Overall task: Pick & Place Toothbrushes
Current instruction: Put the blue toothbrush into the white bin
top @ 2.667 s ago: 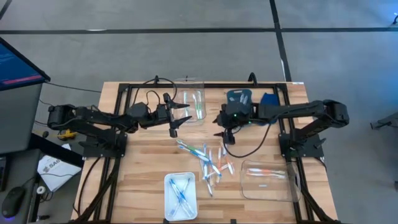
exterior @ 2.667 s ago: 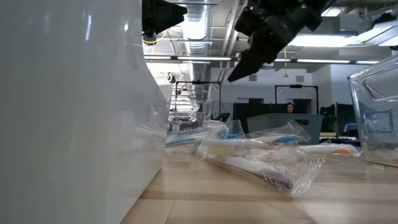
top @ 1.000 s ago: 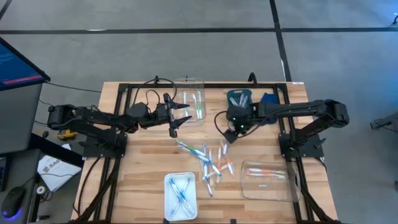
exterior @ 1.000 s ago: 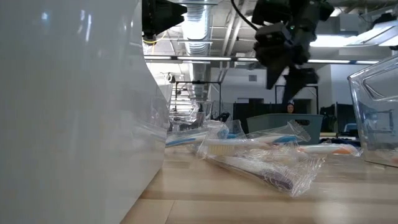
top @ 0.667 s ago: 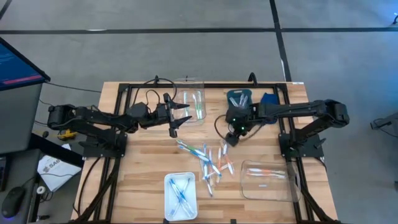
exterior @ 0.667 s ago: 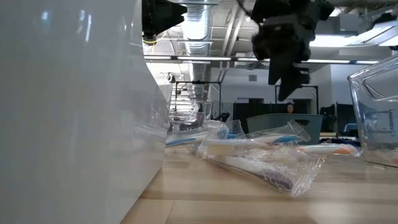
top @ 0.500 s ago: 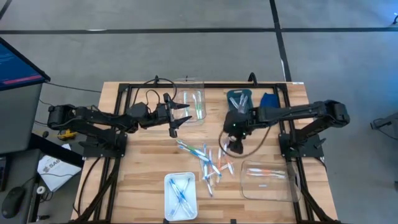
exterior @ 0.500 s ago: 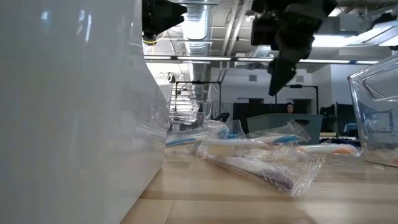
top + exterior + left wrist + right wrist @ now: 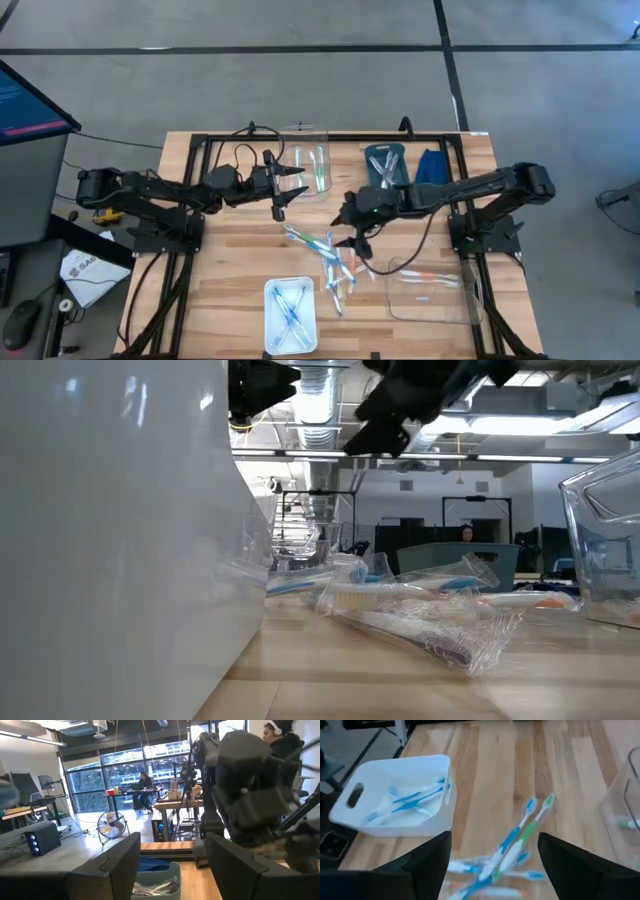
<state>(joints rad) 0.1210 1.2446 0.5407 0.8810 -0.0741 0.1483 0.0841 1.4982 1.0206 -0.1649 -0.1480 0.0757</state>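
A loose pile of wrapped toothbrushes (image 9: 336, 262) with blue, green and orange parts lies on the wooden table near its middle; the low view shows them in crinkled clear wrappers (image 9: 420, 610). My right gripper (image 9: 352, 230) hangs open high above the pile's far end, slanting down. In its wrist view its open fingers (image 9: 494, 838) stand either side of a blue and a green toothbrush (image 9: 520, 837) below. My left gripper (image 9: 289, 192) waits open above the table's far left part, beside a clear bin; its fingers (image 9: 172, 840) hold nothing.
A clear bin (image 9: 308, 165) with green brushes and a teal bin (image 9: 385, 163) stand at the far edge, with a folded blue cloth (image 9: 430, 163) beside them. A white bin (image 9: 290, 312) of blue brushes stands near, and a clear bin (image 9: 432, 290) at the near right.
My right gripper has swung from beside the teal bin toward the table's near-left, over the pile of toothbrushes. It has rolled about its own line and tipped down. Its fingers have stayed open.
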